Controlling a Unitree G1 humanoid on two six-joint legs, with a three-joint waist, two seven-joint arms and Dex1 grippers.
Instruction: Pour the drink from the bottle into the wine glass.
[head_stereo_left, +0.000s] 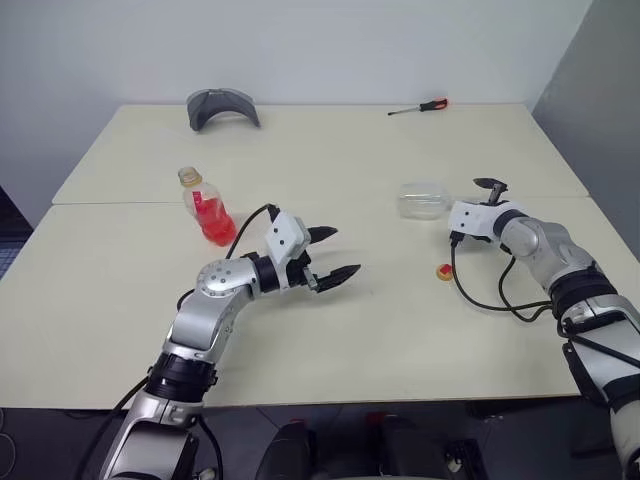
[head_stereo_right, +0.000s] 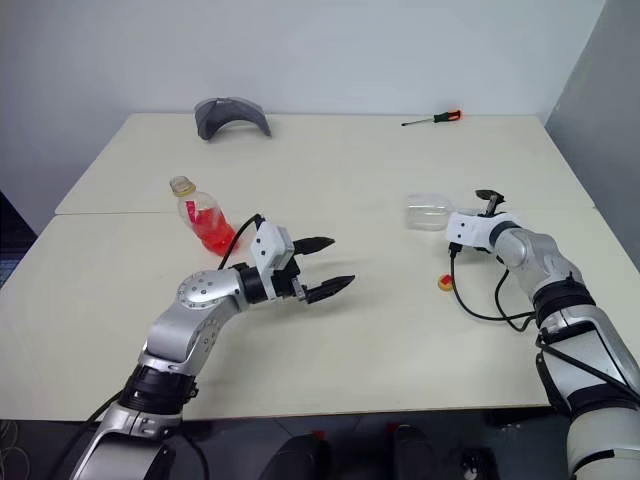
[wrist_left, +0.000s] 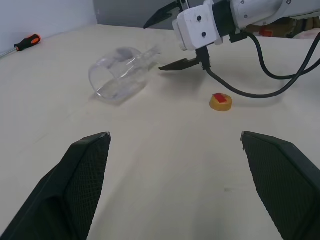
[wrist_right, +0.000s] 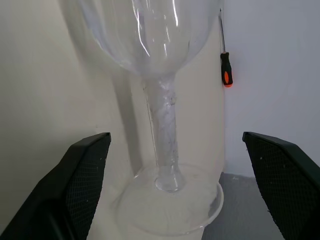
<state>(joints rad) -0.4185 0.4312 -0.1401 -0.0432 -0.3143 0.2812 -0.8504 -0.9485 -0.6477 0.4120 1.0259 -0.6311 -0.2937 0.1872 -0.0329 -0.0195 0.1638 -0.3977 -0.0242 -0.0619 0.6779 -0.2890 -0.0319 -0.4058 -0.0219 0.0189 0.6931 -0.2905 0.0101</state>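
We see the glass lying on its side, foot toward our right gripper, jaws wide, empty; left gripper also wide, farther off.

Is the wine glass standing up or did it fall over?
Fallen over. The wine glass lies on its side on the table, bowl toward the bottle, with the right claw open at its stem.

Head eyes overlook table — wrist cameras close, perhaps sharing glass.

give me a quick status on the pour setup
Both end effectors open: left mid-table, right at the wine glass, which lies on its side. Bottle upright, uncapped. Cap loose on table.
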